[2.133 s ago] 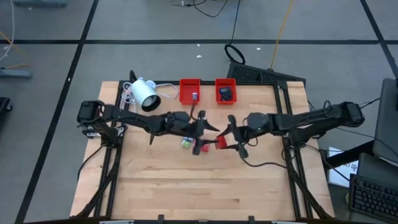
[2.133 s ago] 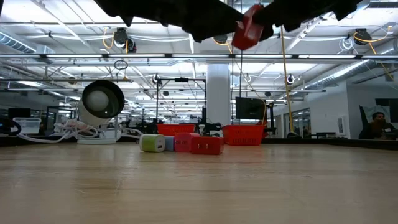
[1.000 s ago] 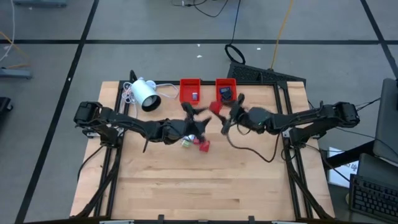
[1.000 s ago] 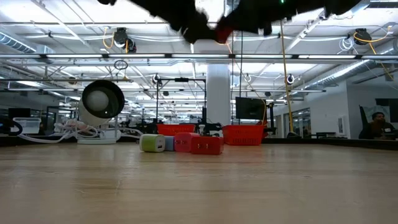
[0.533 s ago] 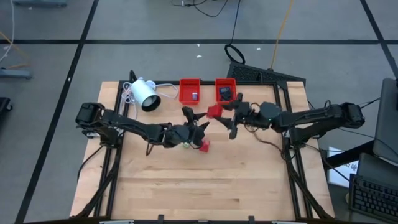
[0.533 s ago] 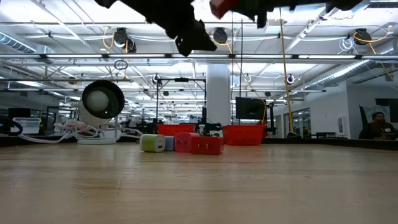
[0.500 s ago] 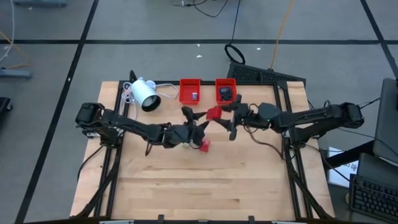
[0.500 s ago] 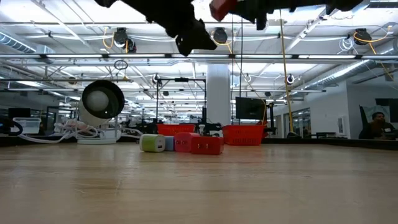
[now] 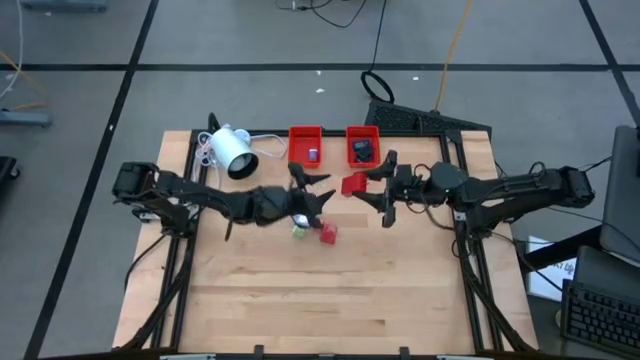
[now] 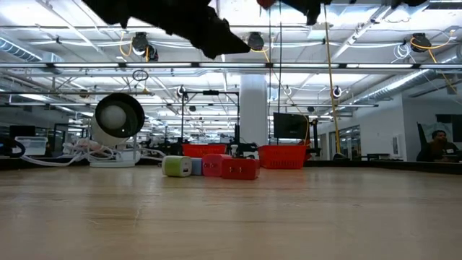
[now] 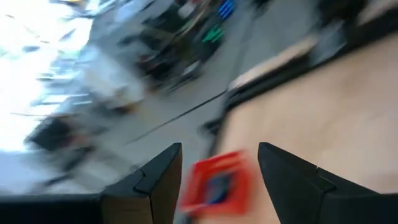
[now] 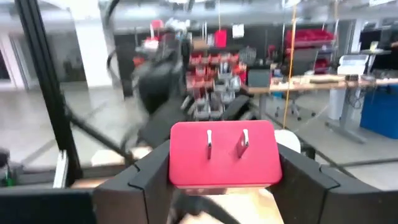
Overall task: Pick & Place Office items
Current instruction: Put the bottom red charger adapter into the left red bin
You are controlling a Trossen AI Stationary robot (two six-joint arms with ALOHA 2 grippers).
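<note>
My right gripper (image 9: 354, 185) hangs high over the middle of the table, shut on a red block with two metal prongs (image 12: 224, 154); the low view catches only a sliver of that block (image 10: 267, 3) at its top edge. My left gripper (image 9: 311, 187) hovers just left of it, open and holding nothing (image 11: 214, 180). A green-and-white piece (image 9: 298, 231) and a red piece (image 9: 326, 234) lie flat on the table below the grippers. The low view shows them in a row: green piece (image 10: 177, 167), then red pieces (image 10: 240, 168). My right gripper pinches the red pronged block by its two opposite side faces (image 12: 177, 163), one finger (image 12: 146, 177) on each side. The fingers come in about level from the table's right. The block is lifted clear, high above the table, with its prongs facing the wrist camera.
Two red trays (image 9: 305, 133) (image 9: 362, 131) stand at the far edge, each with a small item inside. A white lamp-like device (image 9: 232, 150) with its cable lies at the far left. Most of the wood between the pieces and the near edge is bare.
My right arm rose, carrying the red block up until it nearly left the top of the low view. The gripper also turned about its wrist. My left gripper stayed open near the middle, shifting noticeably.
</note>
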